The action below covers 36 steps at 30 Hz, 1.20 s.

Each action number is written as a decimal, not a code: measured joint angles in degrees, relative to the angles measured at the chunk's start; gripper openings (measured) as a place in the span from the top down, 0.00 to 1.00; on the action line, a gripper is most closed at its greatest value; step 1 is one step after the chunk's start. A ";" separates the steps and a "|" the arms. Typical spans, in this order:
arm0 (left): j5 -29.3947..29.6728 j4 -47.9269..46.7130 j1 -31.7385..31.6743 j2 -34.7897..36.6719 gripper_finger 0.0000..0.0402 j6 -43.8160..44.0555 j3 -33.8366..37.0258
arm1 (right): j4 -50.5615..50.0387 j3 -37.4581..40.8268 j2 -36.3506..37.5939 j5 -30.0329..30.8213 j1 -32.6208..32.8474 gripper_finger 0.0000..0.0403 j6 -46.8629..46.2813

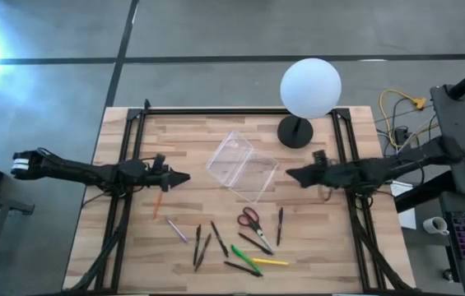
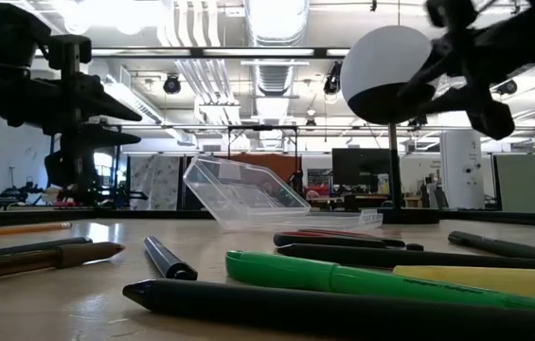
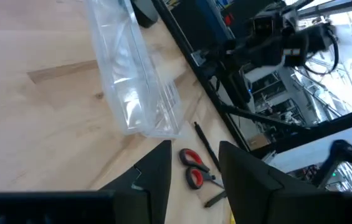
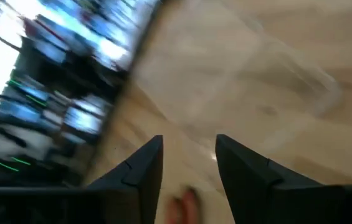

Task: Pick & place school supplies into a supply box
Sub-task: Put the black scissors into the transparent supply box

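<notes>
Box (image 1: 243,167): mid-table, lid open, no supplies visible inside.
Scissors (image 1: 251,219): on table in front of box, among scattered pens (image 1: 245,259).
Left gripper (image 1: 181,178): left of box, fingers parted, empty.
Right gripper (image 1: 291,174): right of box, fingers parted, empty.
Lamp (image 1: 309,89): behind box.

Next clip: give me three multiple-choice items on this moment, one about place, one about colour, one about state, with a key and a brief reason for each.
1. Where do the scissors lie?
A. on the table, outside the supply box
B. inside the box
C. in a gripper

2. What colour are the scissor handles?
A. blue
B. red
C. yellow

3. What does the left gripper hold?
A. a pen
B. the lid
C. nothing

Key: 1 A, the high view shows them on bare wood near the box. 2 B, both loops are red. 3 C, the left wrist view shows its fingers apart and empty.
</notes>
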State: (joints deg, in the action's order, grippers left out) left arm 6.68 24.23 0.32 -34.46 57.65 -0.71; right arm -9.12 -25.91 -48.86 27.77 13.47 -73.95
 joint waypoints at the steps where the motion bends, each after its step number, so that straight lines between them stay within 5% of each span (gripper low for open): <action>1: -0.39 0.00 0.00 0.00 0.71 -0.01 0.00 | -3.10 -2.48 -3.46 -1.53 0.00 0.66 -0.56; 7: -1.95 -0.15 0.00 -0.01 0.71 -0.01 0.00 | -9.13 -14.56 -23.54 -11.29 0.63 0.66 -3.02; 12: -2.37 -1.50 0.02 0.00 0.71 -0.04 0.03 | -11.54 -25.31 -38.97 -13.54 3.17 0.66 -3.26; 18: -8.93 -2.80 0.02 -0.02 0.71 -0.06 0.09 | -25.78 -39.21 -52.23 -15.02 5.16 0.66 -4.36; 26: -11.03 -2.97 0.02 -0.02 0.71 -0.07 0.09 | -31.51 -52.28 -62.71 -15.19 5.28 0.66 -3.64; 36: -11.08 -3.04 0.02 -0.02 0.71 -0.06 0.09 | -32.59 -55.90 -66.83 -17.64 5.03 0.64 -4.22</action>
State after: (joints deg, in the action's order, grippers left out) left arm -4.39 21.19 0.34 -34.48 57.58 -0.62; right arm -41.71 -81.82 -115.69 10.13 18.51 -78.16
